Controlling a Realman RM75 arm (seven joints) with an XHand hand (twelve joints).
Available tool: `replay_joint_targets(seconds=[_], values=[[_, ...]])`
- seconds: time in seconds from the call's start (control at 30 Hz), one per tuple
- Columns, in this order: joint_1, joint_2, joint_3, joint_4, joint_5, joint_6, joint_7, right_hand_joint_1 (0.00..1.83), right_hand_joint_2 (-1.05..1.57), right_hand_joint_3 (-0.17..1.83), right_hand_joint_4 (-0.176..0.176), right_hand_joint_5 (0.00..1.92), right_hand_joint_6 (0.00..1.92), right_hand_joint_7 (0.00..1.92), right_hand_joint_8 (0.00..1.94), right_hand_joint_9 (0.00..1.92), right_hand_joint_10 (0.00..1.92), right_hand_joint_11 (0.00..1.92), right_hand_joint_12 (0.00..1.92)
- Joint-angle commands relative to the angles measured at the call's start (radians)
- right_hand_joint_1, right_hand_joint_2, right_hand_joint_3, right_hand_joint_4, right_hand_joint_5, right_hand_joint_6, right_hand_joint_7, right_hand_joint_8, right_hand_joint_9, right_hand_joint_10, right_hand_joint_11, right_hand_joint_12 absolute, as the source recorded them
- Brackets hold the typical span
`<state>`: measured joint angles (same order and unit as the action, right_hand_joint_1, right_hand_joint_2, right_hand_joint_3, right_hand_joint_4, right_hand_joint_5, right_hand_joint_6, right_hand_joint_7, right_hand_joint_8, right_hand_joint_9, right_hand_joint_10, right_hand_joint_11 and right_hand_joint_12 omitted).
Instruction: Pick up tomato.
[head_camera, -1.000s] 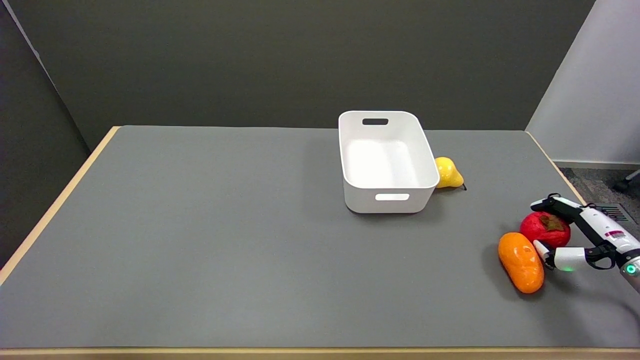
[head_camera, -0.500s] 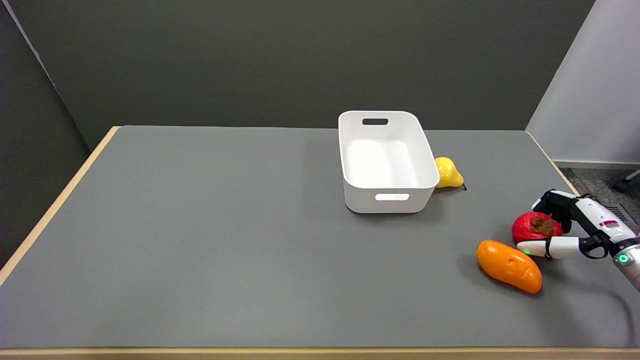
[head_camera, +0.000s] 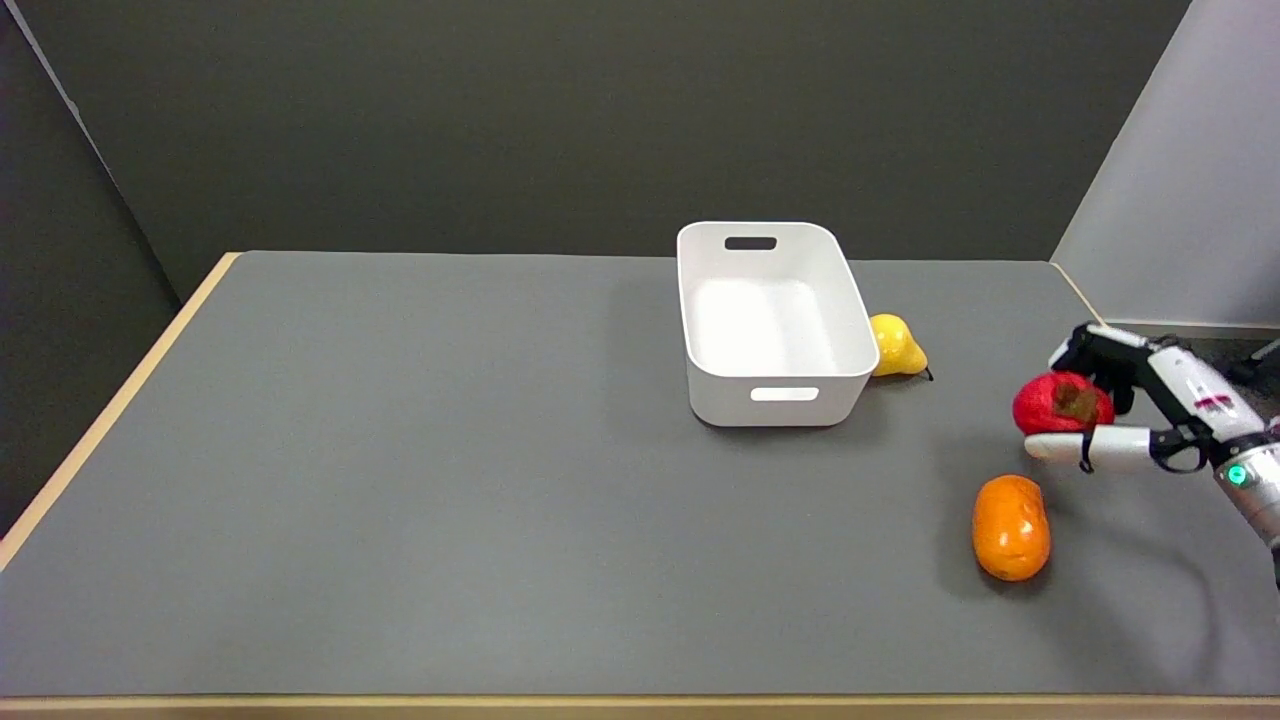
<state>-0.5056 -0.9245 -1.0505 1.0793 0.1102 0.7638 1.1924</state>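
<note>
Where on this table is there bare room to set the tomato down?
Widest: the mat left of the white bin, out to the wooden edge. Also the near strip below the bin. Crowded: the right side, around the pear, orange fruit and right hand.

Glossy fruit on a matt grey table.
Tomato (head_camera: 1055, 402), orange fruit (head_camera: 1011, 526) and pear (head_camera: 895, 345) shine; white bin (head_camera: 770, 325) looks smooth plastic.
</note>
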Motion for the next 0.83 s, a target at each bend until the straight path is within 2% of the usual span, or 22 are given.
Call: replay_joint_targets(seconds=[0.03, 0.1, 0.17, 0.2, 0.23, 0.3, 0.53, 0.57, 0.6, 0.83], values=[[0.187, 0.055, 0.053, 0.061, 0.004, 0.140, -0.001, 1.49, 0.95, 0.44, 0.076, 0.60, 1.37, 0.83, 1.38, 0.80, 1.38, 0.80, 1.84], [0.209, 0.066, 0.052, 0.086, 0.004, 0.141, -0.001, 1.49, 0.95, 0.43, 0.091, 0.61, 1.35, 0.82, 1.38, 0.80, 1.39, 0.81, 1.85], [0.244, 0.084, 0.036, 0.117, 0.004, 0.141, -0.001, 1.48, 1.01, 0.34, 0.156, 0.67, 1.28, 0.80, 1.41, 0.77, 1.40, 0.86, 1.84], [0.258, 0.090, 0.025, 0.124, 0.003, 0.142, -0.001, 1.48, 1.01, 0.34, 0.157, 0.67, 1.29, 0.80, 1.41, 0.77, 1.40, 0.86, 1.84], [0.287, 0.102, -0.001, 0.132, -0.001, 0.143, 0.000, 1.48, 1.00, 0.35, 0.151, 0.66, 1.29, 0.80, 1.41, 0.78, 1.40, 0.86, 1.85], [0.343, 0.124, -0.058, 0.136, -0.008, 0.143, 0.005, 1.49, 0.94, 0.46, 0.089, 0.60, 1.38, 0.83, 1.38, 0.80, 1.39, 0.81, 1.87], [0.551, 0.160, -0.263, 0.138, -0.009, 0.081, -0.001, 1.49, 0.94, 0.45, 0.084, 0.59, 1.38, 0.83, 1.38, 0.80, 1.39, 0.81, 1.87], [0.567, 0.160, -0.283, 0.133, -0.011, 0.077, -0.001, 1.41, 1.00, 0.41, -0.056, 0.62, 1.49, 0.86, 1.31, 0.77, 1.40, 0.80, 1.87], [0.607, 0.158, -0.315, 0.123, -0.022, 0.068, -0.001, 1.35, 1.04, 0.37, -0.161, 0.63, 1.57, 0.89, 1.25, 0.75, 1.41, 0.80, 1.88], [0.804, 0.135, -0.471, 0.091, -0.141, -0.069, -0.001, 1.35, 1.03, 0.38, -0.161, 0.63, 1.57, 0.89, 1.26, 0.75, 1.42, 0.80, 1.87]])
